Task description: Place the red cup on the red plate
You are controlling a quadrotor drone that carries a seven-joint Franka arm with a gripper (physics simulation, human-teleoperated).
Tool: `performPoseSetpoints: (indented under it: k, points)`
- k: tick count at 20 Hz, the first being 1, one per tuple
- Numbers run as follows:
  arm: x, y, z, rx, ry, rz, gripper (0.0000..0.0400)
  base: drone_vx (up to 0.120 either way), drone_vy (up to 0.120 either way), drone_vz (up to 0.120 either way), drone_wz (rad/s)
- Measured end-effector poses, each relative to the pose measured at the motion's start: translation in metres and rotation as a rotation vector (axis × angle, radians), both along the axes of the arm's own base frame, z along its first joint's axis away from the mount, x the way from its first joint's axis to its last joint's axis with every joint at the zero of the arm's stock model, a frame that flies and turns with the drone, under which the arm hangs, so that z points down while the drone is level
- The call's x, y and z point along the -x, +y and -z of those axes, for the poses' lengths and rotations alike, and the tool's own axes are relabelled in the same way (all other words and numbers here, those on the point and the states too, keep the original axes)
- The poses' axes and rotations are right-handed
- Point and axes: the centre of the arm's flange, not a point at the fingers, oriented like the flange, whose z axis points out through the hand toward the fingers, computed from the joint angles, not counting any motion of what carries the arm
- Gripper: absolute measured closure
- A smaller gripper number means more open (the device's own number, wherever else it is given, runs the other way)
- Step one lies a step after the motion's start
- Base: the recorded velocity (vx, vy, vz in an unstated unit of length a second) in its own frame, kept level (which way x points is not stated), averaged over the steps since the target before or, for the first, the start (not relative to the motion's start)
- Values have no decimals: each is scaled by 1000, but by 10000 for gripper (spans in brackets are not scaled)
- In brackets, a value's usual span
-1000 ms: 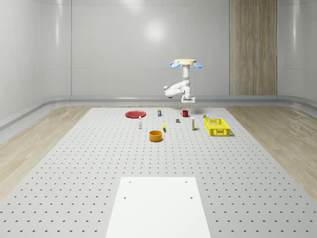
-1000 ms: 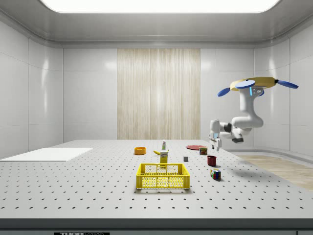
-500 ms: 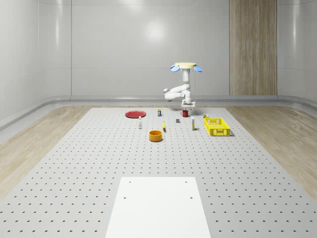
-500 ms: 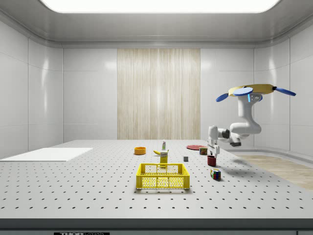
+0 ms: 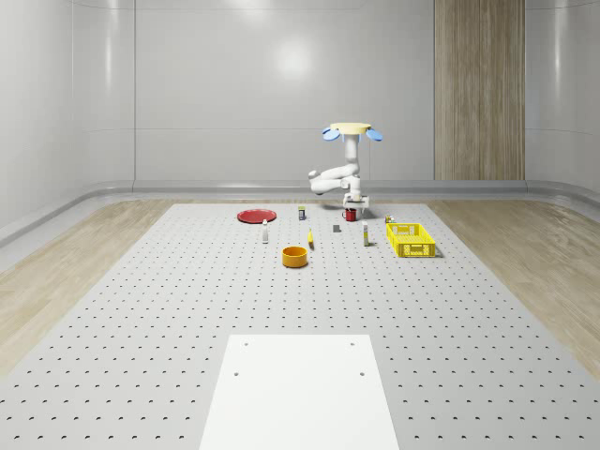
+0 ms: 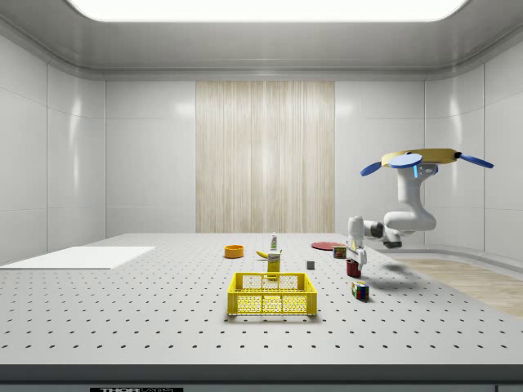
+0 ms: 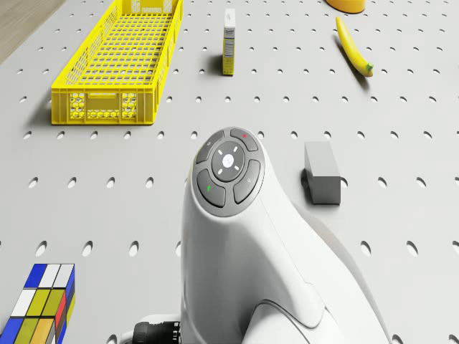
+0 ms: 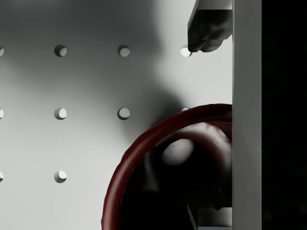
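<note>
Now the perforated table (image 5: 141, 309) is carrying everything, and the drone (image 6: 421, 157) is hovering above its far part, beside the red cup (image 6: 353, 267), so that the bent white arm (image 6: 392, 227) can be reaching down to the cup from above. The yellow crate (image 6: 272, 294) is standing well apart from it, and the red plate (image 5: 254, 216) is lying far toward the whole-scene view's left, so the cup is not yet on the plate. The gripper (image 6: 355, 259) is sitting right at the cup's mouth; I judge it is lining up for a rim grasp. In the wrist view one fingertip (image 8: 207, 33) is hanging outside the rim and one inside, so the fingers are standing apart, not yet pinching. The cup (image 8: 168, 167) is standing upright, dark red, glossy, with a thin rim and a shadowed, empty inside.
</note>
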Motion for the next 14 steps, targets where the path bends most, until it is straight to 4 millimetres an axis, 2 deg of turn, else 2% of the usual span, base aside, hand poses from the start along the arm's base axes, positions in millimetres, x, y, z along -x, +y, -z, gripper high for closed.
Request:
performPoseSetpoints:
  k: [8,11,14]
  points:
    - [0,0,0,0,0,0,0,0,0,0,0]
    - [0,0,0,0,0,0,146,0,0,0,0]
    - [0,0,0,0,0,0,227,0,0,0,0]
